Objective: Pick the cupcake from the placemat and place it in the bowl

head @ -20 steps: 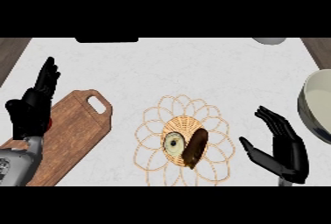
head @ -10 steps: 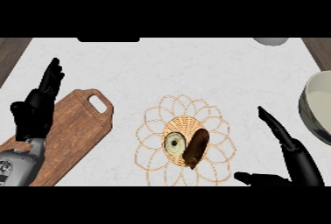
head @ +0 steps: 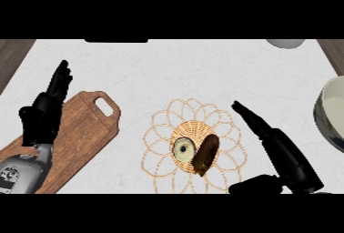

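The cupcake [head: 195, 152] lies at the middle of a round woven placemat [head: 193, 144], dark brown and oblong, with a separate pale round thing just to its left. My right hand [head: 280, 152] is open just right of the placemat, fingers straight and pointing up-left, thumb low near the mat's lower right edge; it does not touch the cupcake. The bowl [head: 330, 118], pale with a dark rim, is cut off by the right edge. My left hand [head: 45, 111] rests open over the far left, fingers up.
A wooden cutting board [head: 75, 134] with a handle hole lies at the left under my left hand. A pale round object [head: 287, 43] sits at the top right edge, and a dark strip [head: 116, 40] at the top.
My right hand has moved left toward the placemat and stretched out, its fingers now close beside the cupcake. The left hand has barely shifted.
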Motion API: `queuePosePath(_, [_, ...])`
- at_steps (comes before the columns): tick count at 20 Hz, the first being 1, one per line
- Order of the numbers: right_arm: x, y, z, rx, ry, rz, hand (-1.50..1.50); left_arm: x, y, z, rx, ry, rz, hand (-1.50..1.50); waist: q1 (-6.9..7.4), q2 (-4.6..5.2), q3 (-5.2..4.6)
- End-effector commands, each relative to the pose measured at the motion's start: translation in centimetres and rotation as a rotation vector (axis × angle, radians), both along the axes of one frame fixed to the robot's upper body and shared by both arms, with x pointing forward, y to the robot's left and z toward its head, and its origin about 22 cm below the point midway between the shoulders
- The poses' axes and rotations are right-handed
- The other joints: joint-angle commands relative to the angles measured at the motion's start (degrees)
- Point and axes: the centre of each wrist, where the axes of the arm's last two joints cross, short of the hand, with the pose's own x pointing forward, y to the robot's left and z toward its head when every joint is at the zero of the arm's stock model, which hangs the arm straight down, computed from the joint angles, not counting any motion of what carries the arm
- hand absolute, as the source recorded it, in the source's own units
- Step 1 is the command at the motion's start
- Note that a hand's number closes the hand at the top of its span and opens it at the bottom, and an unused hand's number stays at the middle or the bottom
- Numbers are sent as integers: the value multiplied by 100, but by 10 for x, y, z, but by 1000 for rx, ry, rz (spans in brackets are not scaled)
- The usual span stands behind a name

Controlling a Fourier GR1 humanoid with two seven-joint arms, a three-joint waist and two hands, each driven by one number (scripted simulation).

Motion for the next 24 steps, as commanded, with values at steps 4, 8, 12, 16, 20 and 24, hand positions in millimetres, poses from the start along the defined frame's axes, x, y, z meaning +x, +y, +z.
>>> queuePosePath(4, [23, 64, 25, -128, 140, 87, -150, -2, -5, 2, 7, -6, 6, 0, 26, 4, 10])
queuePosePath(8, [24, 74, 21, -165, 190, 116, -150, 3, 3, 5, -11, 0, 8, 0, -47, 0, 13])
queuePosePath(12, [38, 89, 10, -276, 299, 140, -150, 10, 5, 5, -2, 7, 16, 0, -47, 9, 13])
queuePosePath(16, [21, 106, 14, -340, 343, 89, -150, -12, 0, 7, -3, 15, 20, 0, -48, -12, 14])
queuePosePath(20, [37, 122, -29, -332, 350, 83, -150, -3, -9, 12, -4, 5, 4, 0, -42, 1, 16])
queuePosePath(24, [55, 130, -40, -323, 342, 75, -150, -4, -3, -11, 3, 3, 9, 0, -40, 6, 15])
